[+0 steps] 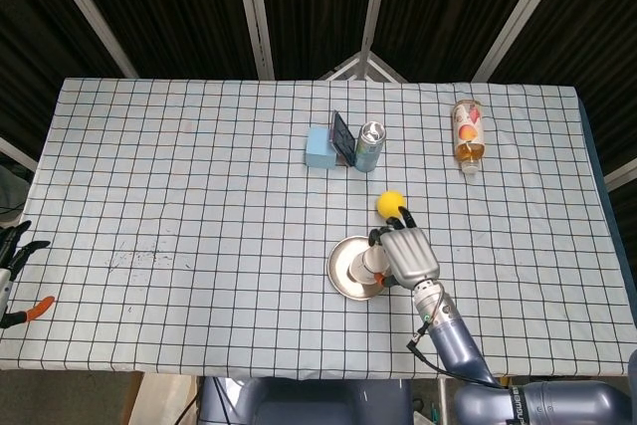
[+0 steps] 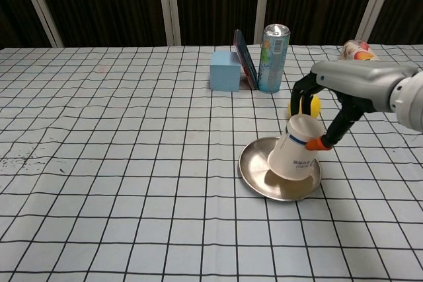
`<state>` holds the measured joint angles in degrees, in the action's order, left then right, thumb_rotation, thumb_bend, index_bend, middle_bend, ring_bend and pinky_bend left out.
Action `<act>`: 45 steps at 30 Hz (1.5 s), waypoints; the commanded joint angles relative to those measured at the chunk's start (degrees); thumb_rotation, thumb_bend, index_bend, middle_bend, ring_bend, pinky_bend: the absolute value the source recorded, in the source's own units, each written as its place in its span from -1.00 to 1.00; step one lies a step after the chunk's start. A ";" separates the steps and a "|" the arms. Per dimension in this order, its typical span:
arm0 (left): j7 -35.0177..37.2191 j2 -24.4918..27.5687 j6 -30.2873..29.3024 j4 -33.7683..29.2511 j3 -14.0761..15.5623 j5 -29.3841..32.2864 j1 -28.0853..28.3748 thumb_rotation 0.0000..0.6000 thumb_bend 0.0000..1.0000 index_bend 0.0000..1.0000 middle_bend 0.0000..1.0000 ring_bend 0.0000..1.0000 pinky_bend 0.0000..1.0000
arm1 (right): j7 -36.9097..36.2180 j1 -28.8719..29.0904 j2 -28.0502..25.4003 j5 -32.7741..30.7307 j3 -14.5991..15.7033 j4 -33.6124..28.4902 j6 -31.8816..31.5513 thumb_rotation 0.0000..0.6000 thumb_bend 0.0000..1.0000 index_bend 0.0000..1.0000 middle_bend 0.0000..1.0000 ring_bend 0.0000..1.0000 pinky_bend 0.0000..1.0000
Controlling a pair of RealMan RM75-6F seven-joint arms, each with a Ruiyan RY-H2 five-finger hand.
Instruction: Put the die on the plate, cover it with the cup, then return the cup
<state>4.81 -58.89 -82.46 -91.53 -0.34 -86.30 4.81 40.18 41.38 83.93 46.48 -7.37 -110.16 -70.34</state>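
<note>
The plate (image 2: 254, 177), a shallow metal dish, lies near the table's right-centre. Over it the right hand (image 2: 322, 100) wraps the upturned cup (image 2: 296, 155) by its upper wall, tilted, its mouth down on the plate. The die is hidden, presumably beneath. The cup looks like light, thin paper, easily crushed, so a gentle hold around the wall seems best. The left hand is idle at the far left.

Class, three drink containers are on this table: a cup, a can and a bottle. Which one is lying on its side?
The bottle at the far right lies flat on the cloth. The can stands upright, and the cup is held mouth-down over the plate by the right hand.
</note>
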 commanded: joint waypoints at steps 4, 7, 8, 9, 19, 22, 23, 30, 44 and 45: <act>0.00 0.03 -0.13 -0.05 0.07 -0.12 -0.07 1.00 -0.41 -0.59 -1.00 -1.00 -0.95 | 0.07 -0.08 1.94 1.33 1.18 1.15 0.32 1.00 -0.46 0.11 -0.09 -0.59 -1.00; 0.09 0.07 -0.15 -0.03 0.03 -0.07 -0.07 1.00 -0.41 -0.59 -1.00 -1.00 -0.95 | 0.03 0.03 2.60 1.49 1.32 1.56 0.65 1.00 -0.46 0.11 -0.08 -0.59 -1.00; 0.12 0.07 -0.14 -0.02 0.02 -0.07 -0.07 1.00 -0.41 -0.59 -1.00 -1.00 -0.95 | 0.04 0.09 2.81 1.50 1.34 1.72 0.77 1.00 -0.46 0.11 -0.08 -0.59 -1.00; 0.20 0.09 -0.09 0.00 0.03 -0.05 -0.06 1.00 -0.41 -0.59 -1.00 -1.00 -0.95 | 0.07 0.22 3.31 1.46 1.35 2.17 1.01 1.00 -0.46 0.11 -0.08 -0.59 -1.00; 0.44 0.19 0.04 0.08 0.10 -0.19 0.02 1.00 -0.41 -0.59 -1.00 -1.00 -0.95 | -0.56 1.32 6.11 1.12 0.13 5.04 2.63 1.00 -0.46 0.11 -0.08 -0.58 -1.00; 0.49 0.19 0.05 0.09 0.07 -0.17 0.04 1.00 -0.41 -0.59 -1.00 -1.00 -0.95 | -1.26 1.64 6.96 1.33 -0.69 6.13 2.83 1.00 -0.46 0.11 -0.08 -0.58 -1.00; 0.50 0.20 0.07 0.10 0.07 -0.14 0.05 1.00 -0.41 -0.59 -1.00 -1.00 -0.95 | -1.64 1.70 7.29 1.51 -0.99 6.55 2.83 1.00 -0.45 0.11 -0.08 -0.58 -1.00; 0.15 0.11 0.44 0.15 0.08 -0.05 0.22 1.00 -0.41 -0.58 -1.00 -1.00 -0.95 | -4.90 1.68 9.64 3.22 -2.52 10.42 2.75 1.00 -0.44 0.13 -0.08 -0.56 -1.00; -0.21 0.02 0.60 0.09 0.00 0.22 0.30 1.00 -0.41 -0.57 -1.00 -1.00 -0.95 | -11.01 0.65 13.42 5.98 -4.29 19.58 2.39 1.00 -0.43 0.14 -0.08 -0.55 -1.00; -0.20 0.04 0.61 0.08 0.00 0.24 0.29 1.00 -0.41 -0.57 -1.00 -1.00 -0.95 | -10.89 0.54 13.39 6.19 -4.15 20.04 2.25 1.00 -0.43 0.15 -0.08 -0.55 -1.00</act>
<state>4.61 -58.85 -81.85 -91.45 -0.34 -86.05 5.10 29.28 42.13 97.21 52.32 -11.69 -90.79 -67.95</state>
